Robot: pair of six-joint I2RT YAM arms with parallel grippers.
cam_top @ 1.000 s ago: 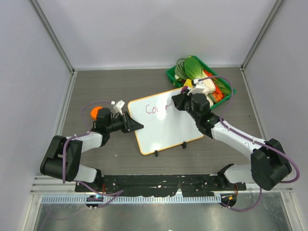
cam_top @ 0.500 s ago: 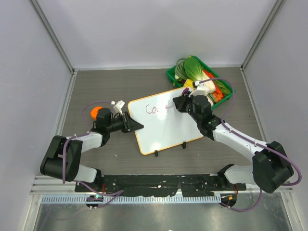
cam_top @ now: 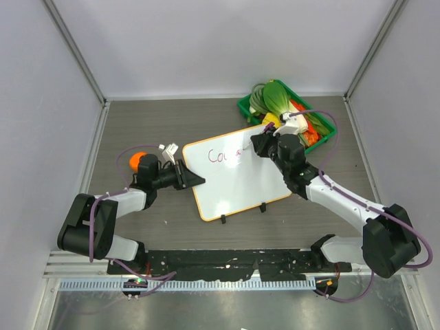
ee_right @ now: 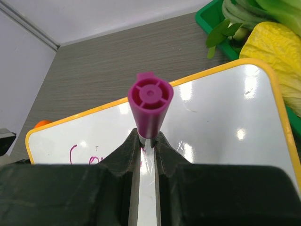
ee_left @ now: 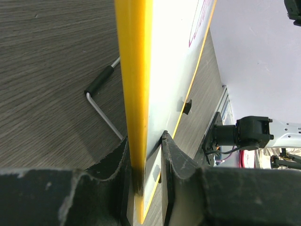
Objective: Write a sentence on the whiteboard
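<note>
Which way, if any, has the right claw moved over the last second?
Yes: the right claw, holding the marker, has edged right across the board toward the green tray, which has not shifted.

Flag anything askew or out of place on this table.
The whiteboard lies skewed to the table, one edge pinched by the left gripper. A green basket of vegetables at the back right and a round orange object by the left arm seem unrelated to writing.

Bright, even light from overhead; small glare spots dot the whiteboard [ee_right: 211, 141]; a soft shadow lies beneath its edge; close-up foregrounds blur slightly.
</note>
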